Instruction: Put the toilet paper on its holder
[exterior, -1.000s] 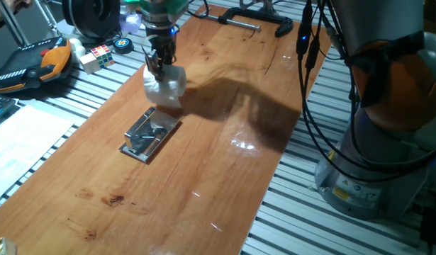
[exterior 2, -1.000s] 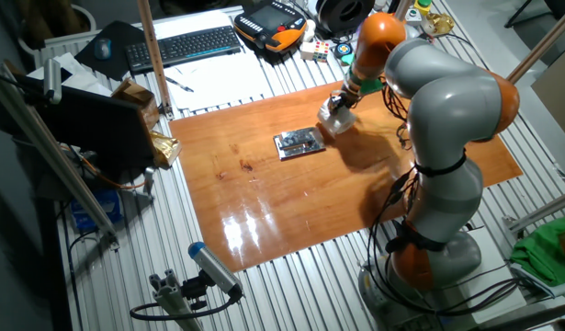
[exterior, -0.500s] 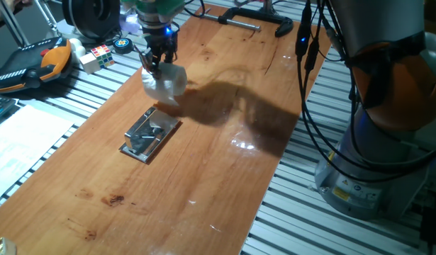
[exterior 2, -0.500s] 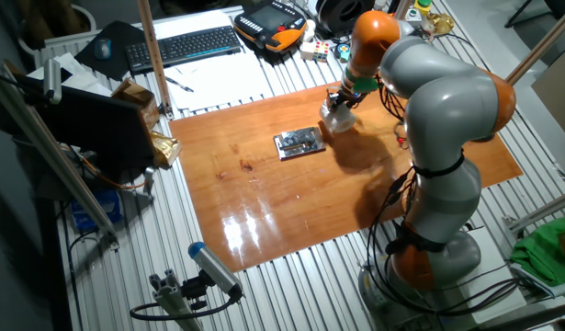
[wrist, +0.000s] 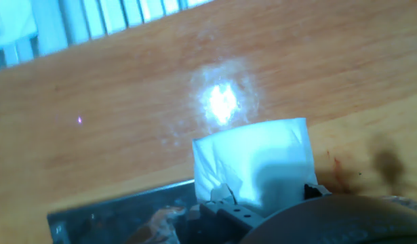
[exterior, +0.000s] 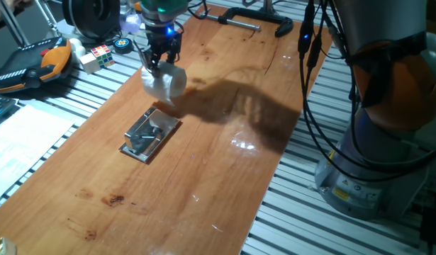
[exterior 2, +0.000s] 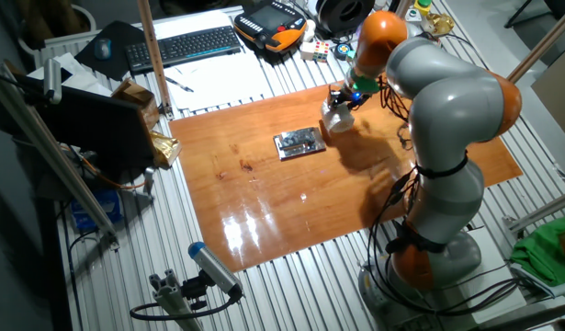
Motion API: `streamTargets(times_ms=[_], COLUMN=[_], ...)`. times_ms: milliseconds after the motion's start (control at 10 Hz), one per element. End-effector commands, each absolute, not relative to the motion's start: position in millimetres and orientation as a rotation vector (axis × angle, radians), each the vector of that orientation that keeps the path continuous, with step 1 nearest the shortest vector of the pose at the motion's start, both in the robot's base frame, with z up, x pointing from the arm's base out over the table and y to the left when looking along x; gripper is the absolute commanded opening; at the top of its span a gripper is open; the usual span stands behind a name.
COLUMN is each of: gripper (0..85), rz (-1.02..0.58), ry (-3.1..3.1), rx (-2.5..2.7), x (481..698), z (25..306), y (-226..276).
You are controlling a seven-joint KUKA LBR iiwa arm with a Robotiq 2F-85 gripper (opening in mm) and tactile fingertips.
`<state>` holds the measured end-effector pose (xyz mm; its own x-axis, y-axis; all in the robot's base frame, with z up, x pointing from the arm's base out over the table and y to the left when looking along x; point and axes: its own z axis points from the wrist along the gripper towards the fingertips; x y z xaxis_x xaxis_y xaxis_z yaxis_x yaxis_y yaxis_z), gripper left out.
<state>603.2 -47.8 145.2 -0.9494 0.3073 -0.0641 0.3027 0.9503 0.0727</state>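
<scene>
My gripper (exterior: 159, 62) is shut on the white toilet paper roll (exterior: 166, 83) and holds it in the air above the wooden table, just beyond the far end of the holder (exterior: 151, 134). The holder is a shiny silver plate with a raised bracket, lying flat on the wood. In the other fixed view the roll (exterior 2: 336, 117) hangs right of the holder (exterior 2: 299, 142). In the hand view the roll (wrist: 255, 166) fills the lower middle, with the holder's edge (wrist: 106, 213) at the bottom left.
A black-handled metal clamp (exterior: 254, 18) lies at the table's far end. A multicoloured puzzle cube (exterior: 98, 55), a round disc (exterior: 123, 44) and an orange-black pendant (exterior: 30, 65) sit on the slatted bench to the left. The table edge (exterior: 271, 180) runs on the right.
The gripper has lifted the roll a little.
</scene>
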Motion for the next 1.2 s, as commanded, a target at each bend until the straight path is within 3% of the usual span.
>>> streamTargets(times_ms=[0, 600, 1100], gripper=[0.7, 0.7, 0.7], rz=[0.052, 0.105, 0.025], ry=[2.678, 2.284, 2.192], rx=[1.469, 1.992, 2.144], x=[603.5, 603.4, 604.4], z=[145.3, 142.5, 147.6], y=[-47.8, -52.1, -51.0])
